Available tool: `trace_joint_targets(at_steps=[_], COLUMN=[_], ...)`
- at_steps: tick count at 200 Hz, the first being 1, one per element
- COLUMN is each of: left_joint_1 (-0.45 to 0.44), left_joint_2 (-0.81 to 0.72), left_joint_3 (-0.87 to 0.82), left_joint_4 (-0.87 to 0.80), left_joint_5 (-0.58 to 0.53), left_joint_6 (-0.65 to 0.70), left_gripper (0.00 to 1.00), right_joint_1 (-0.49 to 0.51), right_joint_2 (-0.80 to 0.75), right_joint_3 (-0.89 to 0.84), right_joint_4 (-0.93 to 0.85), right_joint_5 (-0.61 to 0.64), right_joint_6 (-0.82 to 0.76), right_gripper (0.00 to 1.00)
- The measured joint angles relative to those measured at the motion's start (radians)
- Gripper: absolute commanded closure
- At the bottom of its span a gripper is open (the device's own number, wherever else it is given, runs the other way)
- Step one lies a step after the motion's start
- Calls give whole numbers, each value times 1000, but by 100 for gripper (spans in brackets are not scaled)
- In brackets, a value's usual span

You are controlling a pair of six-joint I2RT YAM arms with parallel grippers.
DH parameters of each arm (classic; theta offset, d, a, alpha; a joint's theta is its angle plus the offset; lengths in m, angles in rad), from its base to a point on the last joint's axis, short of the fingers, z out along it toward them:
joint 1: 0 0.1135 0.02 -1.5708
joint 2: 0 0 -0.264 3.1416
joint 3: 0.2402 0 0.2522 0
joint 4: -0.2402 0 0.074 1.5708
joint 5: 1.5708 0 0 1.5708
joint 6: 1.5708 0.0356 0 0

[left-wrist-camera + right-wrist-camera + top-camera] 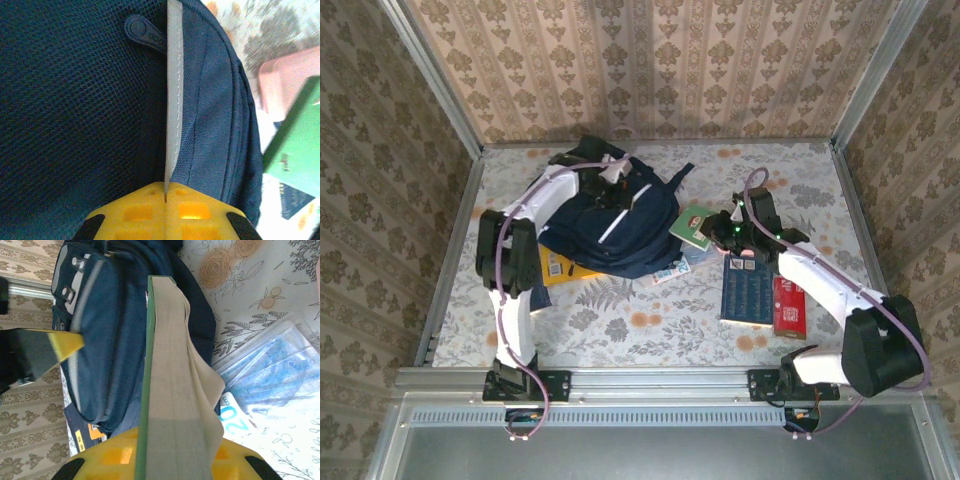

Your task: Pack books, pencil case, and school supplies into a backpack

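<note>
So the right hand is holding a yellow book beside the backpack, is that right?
Not quite: the book in the right hand is green, not yellow. The right wrist view shows its green cover clamped between the fingers, beside the backpack.

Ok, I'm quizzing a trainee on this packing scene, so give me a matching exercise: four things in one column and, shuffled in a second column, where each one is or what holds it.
Things:
1. green book
2. yellow book
3. red pack
4. backpack

Places:
A. partly under the backpack
B. its pale strip pinched in the shut left end effector
C. clamped in the right end effector
D. lying on the table beside the navy book

Pairs: 1-C, 2-A, 3-D, 4-B.
</note>
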Motion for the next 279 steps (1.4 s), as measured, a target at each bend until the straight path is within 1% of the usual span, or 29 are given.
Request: trace_joint_targets(at_steps=[21, 49, 100, 105, 115, 119, 126, 143, 172, 210, 236, 257, 279], left_joint_1=[38, 66, 70, 70, 70, 70, 68, 55, -18, -163, -201, -206, -207], left_joint_2=[-66, -130, -140, -140, -140, -140, -141, -142, -159, -167, -167, -154, -132], left_joint_3=[-5, -5, -5, -5, -5, -5, -2, 9, 24, 45, 46, 53, 59], left_joint_4=[17, 35, 34, 34, 34, 34, 33, 19, -37, -111, -148, -165, -174], left_joint_5=[19, 23, 49, 53, 58, 61, 65, 44, -47, -155, -202, -250, -291], left_joint_6=[-26, -46, -65, -68, -75, -76, -79, -72, -17, 68, 103, 124, 137], left_gripper=[100, 100, 100, 90, 63, 56, 48, 38, 30, 27, 29, 34, 45], right_joint_1=[0, 10, 64, 68, 75, 77, 80, 84, 93, 101, 101, 101, 101], right_joint_2=[46, 122, 266, 278, 302, 312, 332, 373, 402, 402, 402, 402, 402], right_joint_3=[18, 64, 146, 151, 159, 162, 167, 175, 180, 192, 192, 192, 192], right_joint_4=[37, 85, 215, 238, 284, 304, 342, 394, 434, 490, 504, 504, 504], right_joint_5=[-21, -43, -89, -93, -103, -109, -117, -125, -132, -144, -148, -148, -148], right_joint_6=[22, 43, 110, 126, 153, 169, 196, 251, 300, 344, 356, 366, 370], right_gripper=[100, 100, 100, 100, 100, 100, 100, 100, 100, 100, 100, 100, 100])
